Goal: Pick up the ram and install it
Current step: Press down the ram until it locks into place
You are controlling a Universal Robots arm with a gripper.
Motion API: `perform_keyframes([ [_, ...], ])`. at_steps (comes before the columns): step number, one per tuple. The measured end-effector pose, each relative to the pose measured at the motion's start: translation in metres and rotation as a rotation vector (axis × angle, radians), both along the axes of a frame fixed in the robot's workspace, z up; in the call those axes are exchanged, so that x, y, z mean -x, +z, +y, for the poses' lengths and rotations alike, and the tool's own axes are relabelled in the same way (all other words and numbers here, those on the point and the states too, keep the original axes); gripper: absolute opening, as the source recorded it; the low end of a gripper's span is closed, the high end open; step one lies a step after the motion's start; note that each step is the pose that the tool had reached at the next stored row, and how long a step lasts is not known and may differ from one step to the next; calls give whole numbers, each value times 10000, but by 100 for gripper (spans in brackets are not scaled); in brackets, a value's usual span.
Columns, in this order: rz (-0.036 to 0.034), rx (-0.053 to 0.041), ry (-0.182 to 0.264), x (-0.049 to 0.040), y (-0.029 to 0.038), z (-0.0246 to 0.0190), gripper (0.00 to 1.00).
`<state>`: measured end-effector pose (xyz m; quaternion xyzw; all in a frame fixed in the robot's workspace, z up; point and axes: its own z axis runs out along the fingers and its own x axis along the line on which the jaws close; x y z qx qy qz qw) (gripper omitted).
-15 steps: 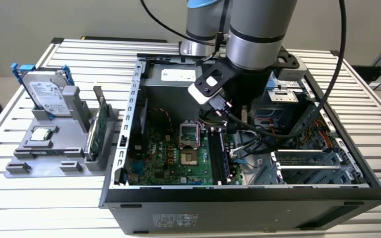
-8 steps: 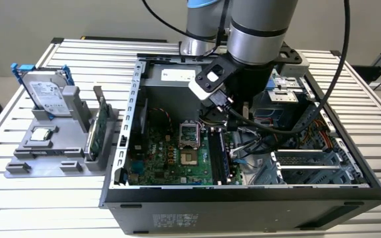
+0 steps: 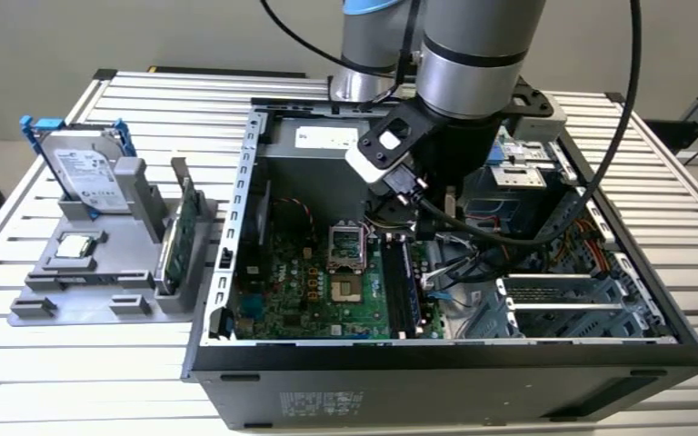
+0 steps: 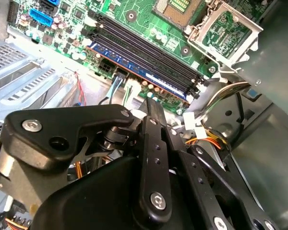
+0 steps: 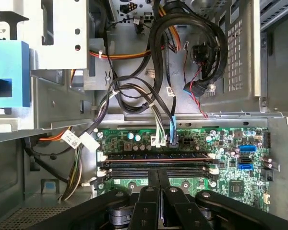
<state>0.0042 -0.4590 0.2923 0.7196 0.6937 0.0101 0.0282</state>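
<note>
Open computer case on a slatted desk, with spare parts racked beside it

An open computer case (image 3: 446,363) is seen lying on a slatted metal desk (image 3: 34,363), with a green motherboard (image 3: 313,291) exposed inside and an empty processor socket (image 3: 346,243) at its middle. At 9 o'clock from the case, a grey holder (image 3: 83,291) is set on the desk; a silver hard drive (image 3: 83,173) in a blue bracket and a green circuit card (image 3: 174,245) are stood upright in it. Bundled cables (image 5: 158,57) are seen in the first wrist view.
</note>
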Motion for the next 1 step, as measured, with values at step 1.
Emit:
perform_keyframes([
  [1,0,0,0,0,0,0,0],
])
